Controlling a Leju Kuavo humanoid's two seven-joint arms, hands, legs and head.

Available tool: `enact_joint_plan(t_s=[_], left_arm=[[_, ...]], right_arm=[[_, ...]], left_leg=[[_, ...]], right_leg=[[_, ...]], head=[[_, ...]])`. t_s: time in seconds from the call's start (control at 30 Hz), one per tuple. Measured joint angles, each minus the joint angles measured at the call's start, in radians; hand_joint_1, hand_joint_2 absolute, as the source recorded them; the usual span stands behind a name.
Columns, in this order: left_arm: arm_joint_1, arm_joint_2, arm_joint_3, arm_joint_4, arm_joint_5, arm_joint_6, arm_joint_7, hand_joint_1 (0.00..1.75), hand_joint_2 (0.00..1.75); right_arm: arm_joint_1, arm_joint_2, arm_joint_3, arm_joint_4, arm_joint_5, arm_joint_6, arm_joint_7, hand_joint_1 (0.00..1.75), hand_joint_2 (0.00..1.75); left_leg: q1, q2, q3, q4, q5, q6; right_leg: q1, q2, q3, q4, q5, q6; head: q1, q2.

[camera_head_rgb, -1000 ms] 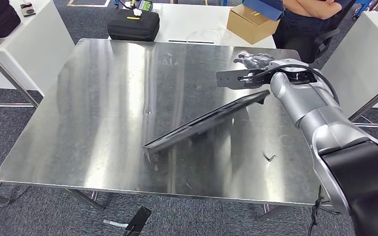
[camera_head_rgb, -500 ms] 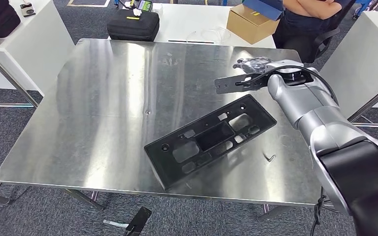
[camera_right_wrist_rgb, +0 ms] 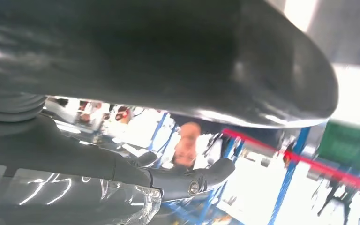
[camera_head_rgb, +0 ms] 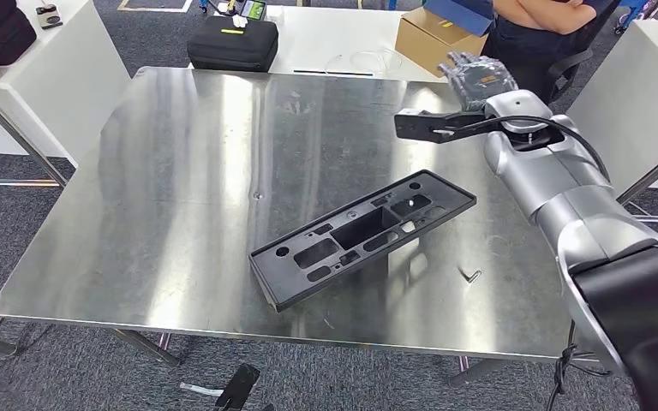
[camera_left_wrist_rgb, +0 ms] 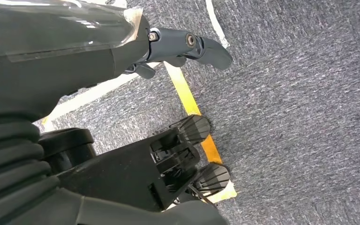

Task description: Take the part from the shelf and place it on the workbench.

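Part (camera_head_rgb: 364, 237) lies flat on bench (camera_head_rgb: 180, 180), lower centre; right hand (camera_head_rgb: 478, 75) upper right, fingers spread, holding nothing — lift straight clear

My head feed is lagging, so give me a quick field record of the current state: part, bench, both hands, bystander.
part: black plastic panel with cut-outs, lying flat on the workbench, near its right front area
workbench: bare metal top
right hand: raised above the far right edge of the bench, fingers spread, holding nothing, apart from the part
left hand: hanging over grey carpet with yellow floor tape, holding nothing
bystander: person sitting behind the bench, next to a cardboard box
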Motion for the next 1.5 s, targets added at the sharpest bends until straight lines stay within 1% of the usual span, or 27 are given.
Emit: enact_joint_plan(t_s=[0.1,0.2,0.27,0.33,0.4,0.5,0.6,0.67,0.77,0.83,0.97,1.0,1.07,1.13,1.2,1.23,1.3,1.33,1.37,1.43,1.47,1.5], left_arm=[[0.007,0.000,0.005,0.000,0.000,0.003,-0.007,0.00,0.00],[0.007,0.000,0.006,-0.001,0.000,0.003,-0.010,0.00,0.00],[0.008,0.000,0.006,-0.001,0.001,0.004,-0.014,0.00,0.00],[0.010,0.000,0.008,-0.001,0.004,0.007,-0.023,0.00,0.00],[0.015,0.000,0.013,-0.001,0.012,0.013,-0.038,0.00,0.00],[0.027,0.002,0.026,-0.001,0.028,0.022,-0.063,0.00,0.00],[0.037,0.006,0.041,-0.001,0.043,0.029,-0.081,0.00,0.00],[0.043,0.009,0.050,-0.001,0.051,0.036,-0.089,0.00,0.00],[0.051,0.014,0.062,0.000,0.058,0.042,-0.097,0.00,0.00],[0.054,0.017,0.065,0.000,0.061,0.043,-0.099,0.00,0.00],[0.056,0.020,0.070,0.001,0.061,0.045,-0.100,0.00,0.00],[0.057,0.021,0.071,0.001,0.060,0.046,-0.100,0.00,0.00],[0.061,0.023,0.071,0.001,0.057,0.046,-0.101,0.00,0.00],[0.068,0.028,0.073,0.002,0.055,0.047,-0.106,0.00,0.00],[0.073,0.032,0.075,0.002,0.055,0.049,-0.117,0.00,0.00],[0.074,0.035,0.076,0.002,0.056,0.049,-0.123,0.00,0.44],[0.075,0.040,0.078,0.003,0.056,0.050,-0.133,0.00,0.44],[0.076,0.042,0.078,0.003,0.055,0.051,-0.137,0.00,0.87],[0.077,0.044,0.078,0.004,0.057,0.052,-0.141,0.00,0.44],[0.081,0.049,0.080,0.005,0.069,0.055,-0.155,0.00,0.44],[0.083,0.051,0.083,0.006,0.077,0.057,-0.163,0.00,0.00],[0.084,0.054,0.086,0.007,0.084,0.057,-0.171,0.00,0.00]], right_arm=[[0.001,-0.020,-0.016,-0.013,-0.004,-0.016,0.006,0.00,0.00],[0.001,-0.030,-0.025,-0.019,-0.004,-0.018,0.009,0.00,0.00],[0.003,-0.036,-0.028,-0.023,-0.002,-0.036,0.022,0.00,0.00],[0.006,-0.046,-0.035,-0.030,0.005,-0.083,0.055,0.00,0.00],[0.006,-0.072,-0.054,-0.039,0.011,-0.140,0.098,0.00,0.00],[0.006,-0.138,-0.105,-0.043,0.011,-0.211,0.165,0.00,0.00],[0.009,-0.220,-0.170,-0.036,0.002,-0.261,0.203,0.00,0.00],[0.025,-0.278,-0.215,-0.025,-0.017,-0.293,0.210,0.00,0.00],[0.076,-0.356,-0.288,-0.012,-0.052,-0.340,0.198,0.00,0.00],[0.112,-0.395,-0.330,-0.005,-0.066,-0.356,0.191,0.00,0.00],[0.186,-0.453,-0.404,0.005,-0.117,-0.374,0.209,0.00,0.00],[0.216,-0.469,-0.427,0.006,-0.142,-0.389,0.201,0.00,0.00],[0.293,-0.502,-0.487,0.006,-0.222,-0.434,0.138,0.00,0.00],[0.390,-0.528,-0.566,-0.010,-0.337,-0.483,0.017,0.00,0.00],[0.493,-0.545,-0.650,-0.050,-0.424,-0.516,-0.089,0.00,0.00],[0.541,-0.553,-0.688,-0.076,-0.446,-0.522,-0.118,0.00,0.00],[0.623,-0.570,-0.753,-0.130,-0.474,-0.526,-0.149,0.00,0.00],[0.658,-0.577,-0.783,-0.158,-0.493,-0.525,-0.165,0.00,0.00],[0.687,-0.584,-0.811,-0.186,-0.524,-0.521,-0.192,0.00,0.00],[0.739,-0.585,-0.869,-0.263,-0.619,-0.501,-0.275,0.00,0.00],[0.761,-0.580,-0.896,-0.313,-0.666,-0.487,-0.316,0.00,0.00],[0.778,-0.571,-0.919,-0.372,-0.704,-0.476,-0.346,0.00,0.00]], left_leg=[[0.000,0.000,0.000,0.000,0.000,0.000],[0.000,0.001,0.000,0.000,0.000,0.000],[0.000,0.001,0.000,0.000,0.000,0.000],[0.000,0.001,0.001,0.000,0.000,0.000],[0.000,-0.002,0.000,0.000,0.001,0.000],[0.000,-0.006,0.000,0.000,0.001,0.001],[-0.002,-0.008,-0.001,0.000,0.000,0.002],[-0.003,-0.010,0.000,0.000,-0.001,0.003],[-0.005,-0.010,0.000,0.000,-0.002,0.005],[-0.006,-0.009,0.000,0.000,-0.003,0.006],[-0.005,-0.007,0.003,0.000,-0.004,0.007],[-0.005,-0.009,0.004,0.000,-0.004,0.008],[-0.004,-0.013,0.004,0.000,-0.005,0.008],[-0.004,-0.016,0.005,0.000,-0.006,0.009],[-0.005,-0.017,0.005,0.000,-0.006,0.010],[-0.006,-0.017,0.004,0.000,-0.007,0.010],[-0.006,-0.017,0.004,0.000,-0.007,0.010],[-0.006,-0.017,0.004,-0.001,-0.007,0.011],[-0.006,-0.017,0.003,-0.001,-0.008,0.011],[-0.007,-0.016,0.003,-0.001,-0.008,0.010],[-0.007,-0.015,0.004,-0.001,-0.009,0.010],[-0.007,-0.013,0.005,-0.001,-0.009,0.010]], right_leg=[[0.000,0.000,0.000,0.000,0.000,0.000],[0.000,0.001,0.000,0.000,0.000,0.000],[0.000,0.001,0.000,0.000,0.000,0.000],[0.000,0.000,0.000,0.000,0.000,0.000],[0.000,-0.002,0.000,0.000,0.000,0.000],[0.000,-0.006,0.001,0.000,-0.001,0.001],[-0.002,-0.007,0.001,0.000,-0.003,0.003],[-0.003,-0.008,0.002,-0.001,-0.003,0.003],[-0.003,-0.008,0.003,-0.001,-0.003,0.004],[-0.004,-0.008,0.003,-0.001,-0.004,0.006],[-0.004,-0.007,0.004,-0.001,-0.005,0.007],[-0.004,-0.008,0.005,-0.001,-0.006,0.008],[-0.003,-0.013,0.009,-0.001,-0.008,0.010],[-0.003,-0.015,0.011,-0.001,-0.009,0.012],[-0.003,-0.016,0.011,-0.001,-0.010,0.013],[-0.004,-0.016,0.010,-0.001,-0.010,0.013],[-0.004,-0.016,0.010,-0.001,-0.010,0.013],[-0.004,-0.016,0.010,-0.001,-0.010,0.013],[-0.004,-0.016,0.010,-0.001,-0.011,0.013],[-0.005,-0.014,0.010,-0.001,-0.011,0.013],[-0.005,-0.013,0.010,0.000,-0.011,0.013],[-0.005,-0.011,0.010,0.000,-0.011,0.013]], head=[[0.000,0.000],[0.000,0.000],[0.000,0.000],[0.000,0.000],[0.000,0.000],[0.000,0.000],[0.000,0.000],[0.000,0.000],[0.000,0.000],[0.000,0.000],[0.000,0.000],[-0.001,0.000],[0.000,0.000],[0.000,0.000],[-0.001,0.000],[0.000,0.000],[-0.001,0.000],[0.000,0.000],[0.000,0.000],[0.000,0.000],[-0.001,0.000],[-0.001,0.000]])
